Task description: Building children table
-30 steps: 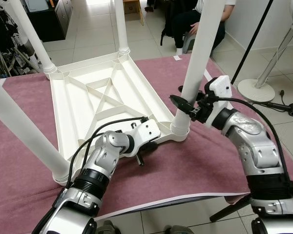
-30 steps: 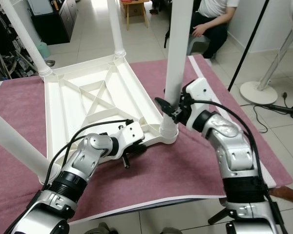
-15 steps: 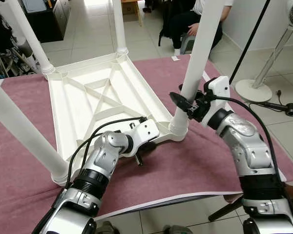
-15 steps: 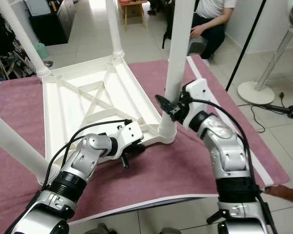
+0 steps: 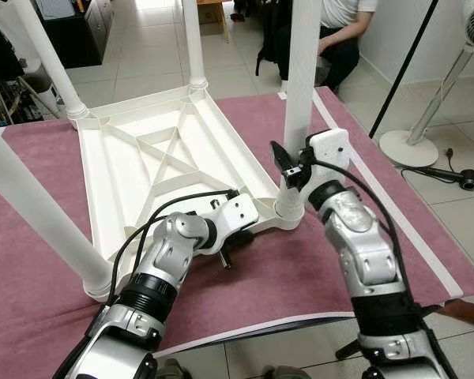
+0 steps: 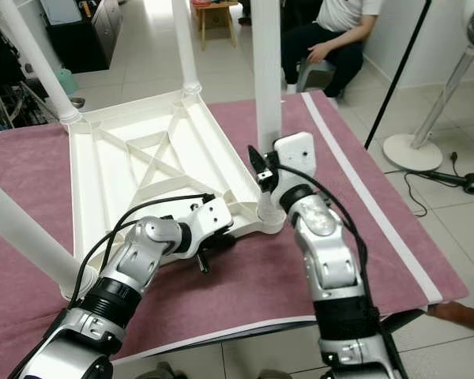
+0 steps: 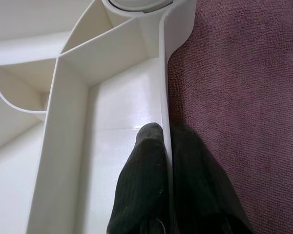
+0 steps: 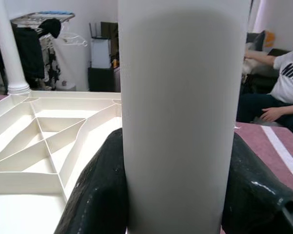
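Leg [image 5: 300, 87] now upright, top cut off | right tool [image 5: 288, 167] clamps it | left tool [image 7: 168, 161] pinches tabletop rim [image 7: 163, 87]

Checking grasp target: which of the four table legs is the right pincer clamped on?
The near-right leg, standing in the corner socket nearest the robot's right arm. The right pincer grips it just above the socket; the other three legs stand untouched.

NIKE in black capitals across the white T-shirt [image 8: 288, 80] of the seated person beyond the far right corner of the cloth-covered table, no other lettering legible anywhere else
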You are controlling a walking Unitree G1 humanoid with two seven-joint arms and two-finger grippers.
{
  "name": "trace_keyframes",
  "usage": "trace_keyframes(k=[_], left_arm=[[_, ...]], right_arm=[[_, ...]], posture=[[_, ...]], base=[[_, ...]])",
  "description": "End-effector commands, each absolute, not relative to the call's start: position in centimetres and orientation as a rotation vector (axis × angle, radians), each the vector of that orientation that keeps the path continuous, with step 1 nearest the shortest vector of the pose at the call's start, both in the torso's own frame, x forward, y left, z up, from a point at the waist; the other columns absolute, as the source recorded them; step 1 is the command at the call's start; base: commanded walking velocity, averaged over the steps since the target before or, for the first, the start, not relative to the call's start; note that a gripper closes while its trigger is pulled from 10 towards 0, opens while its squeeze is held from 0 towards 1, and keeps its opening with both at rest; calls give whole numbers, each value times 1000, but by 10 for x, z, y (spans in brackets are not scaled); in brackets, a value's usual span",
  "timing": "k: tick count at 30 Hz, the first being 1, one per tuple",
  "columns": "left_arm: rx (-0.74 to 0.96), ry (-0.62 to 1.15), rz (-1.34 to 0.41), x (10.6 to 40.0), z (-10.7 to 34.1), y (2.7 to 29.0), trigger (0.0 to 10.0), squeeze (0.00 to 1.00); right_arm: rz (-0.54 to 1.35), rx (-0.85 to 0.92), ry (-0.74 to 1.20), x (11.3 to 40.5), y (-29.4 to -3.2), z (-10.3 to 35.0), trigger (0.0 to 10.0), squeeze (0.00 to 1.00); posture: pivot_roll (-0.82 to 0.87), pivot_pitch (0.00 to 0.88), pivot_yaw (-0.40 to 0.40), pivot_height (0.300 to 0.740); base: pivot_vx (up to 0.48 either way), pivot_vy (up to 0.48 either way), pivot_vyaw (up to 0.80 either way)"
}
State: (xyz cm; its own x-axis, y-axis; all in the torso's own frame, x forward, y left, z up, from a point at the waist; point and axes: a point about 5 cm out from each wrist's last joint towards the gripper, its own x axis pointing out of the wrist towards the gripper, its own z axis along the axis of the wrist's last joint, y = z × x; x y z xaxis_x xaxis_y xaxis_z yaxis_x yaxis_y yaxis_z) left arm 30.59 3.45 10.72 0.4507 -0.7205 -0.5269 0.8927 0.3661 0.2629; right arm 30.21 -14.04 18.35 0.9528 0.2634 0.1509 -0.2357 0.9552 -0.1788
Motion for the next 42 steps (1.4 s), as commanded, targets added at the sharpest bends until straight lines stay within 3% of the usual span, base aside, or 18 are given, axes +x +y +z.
trace_keyframes(k=[1, 12, 29, 35, 42], left_arm=[[632, 312, -634, 321, 98, 60, 10000, 0], [628, 311, -638, 322, 98, 59, 10000, 0], [635, 311, -654, 321, 98, 57, 10000, 0], [633, 309, -658, 321, 98, 55, 10000, 0], [634, 309, -659, 321, 97, 54, 10000, 0]], right_arm=[[232, -162, 9, 294, -145, 141, 10000, 0], [245, -113, -23, 276, -152, 131, 10000, 0], [-29, -44, 46, 280, -163, 122, 10000, 0], [-215, -170, 89, 278, -174, 118, 10000, 0], [-286, -142, 94, 275, -172, 116, 10000, 0]], posture=[[-10, 0, 86, 740], [-22, 0, 94, 740], [-25, 0, 106, 740], [-28, 0, 106, 740], [-29, 0, 104, 740]], base=[[0, 0, 0], [0, 0, 0], [0, 0, 0], [0, 0, 0], [0, 0, 0]])
